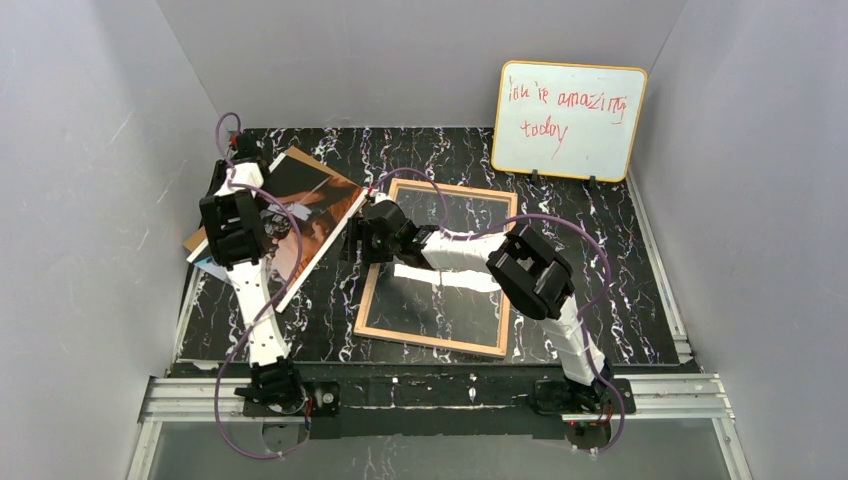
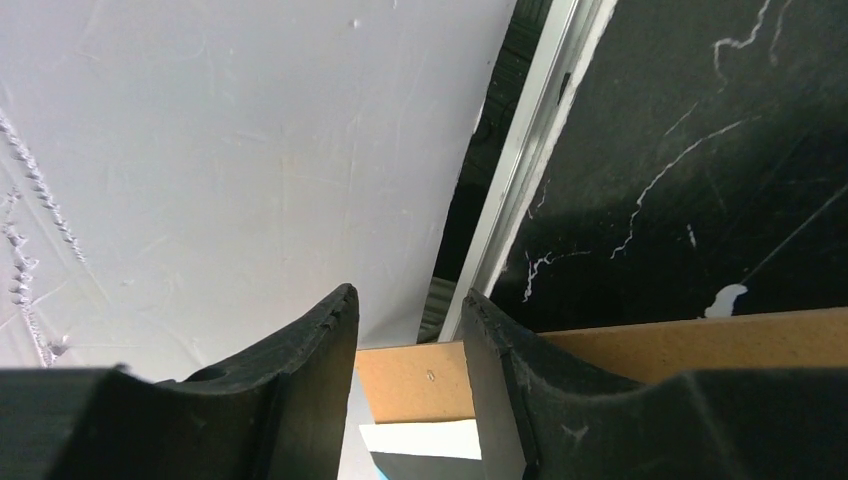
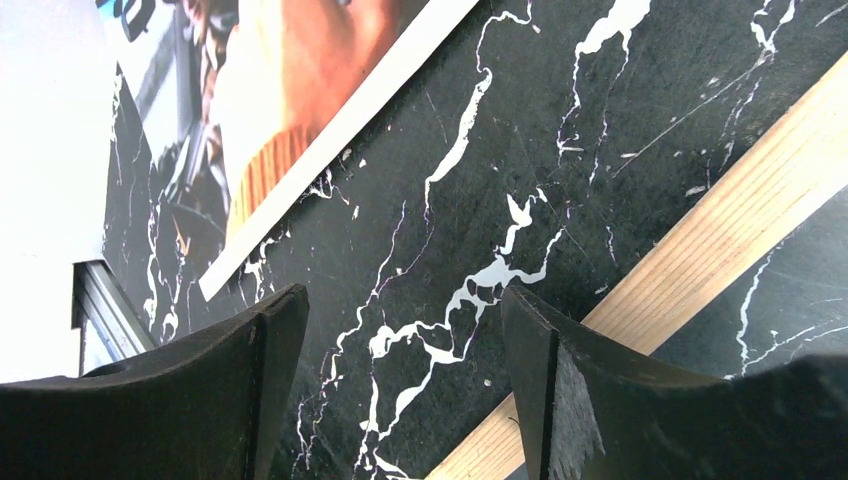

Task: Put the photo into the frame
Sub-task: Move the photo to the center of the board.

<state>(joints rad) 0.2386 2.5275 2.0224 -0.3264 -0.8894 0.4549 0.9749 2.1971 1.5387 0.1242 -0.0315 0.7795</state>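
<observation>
Right wrist | right tool [image 3: 402, 295] spread wide, gripping nothing | over frame [image 3: 720, 215] edge

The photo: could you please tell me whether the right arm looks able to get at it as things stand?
Probably yes. The right gripper is open over bare table between the frame and the photo, with nothing lying between; the left arm above the photo may crowd it.

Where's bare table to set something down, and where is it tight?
Free: the marble strip between the photo and the frame, widest near the arms' bases; the patch right of the frame, before the whiteboard. Crowded: far left, where photo and backing board stack under the left arm.
</observation>
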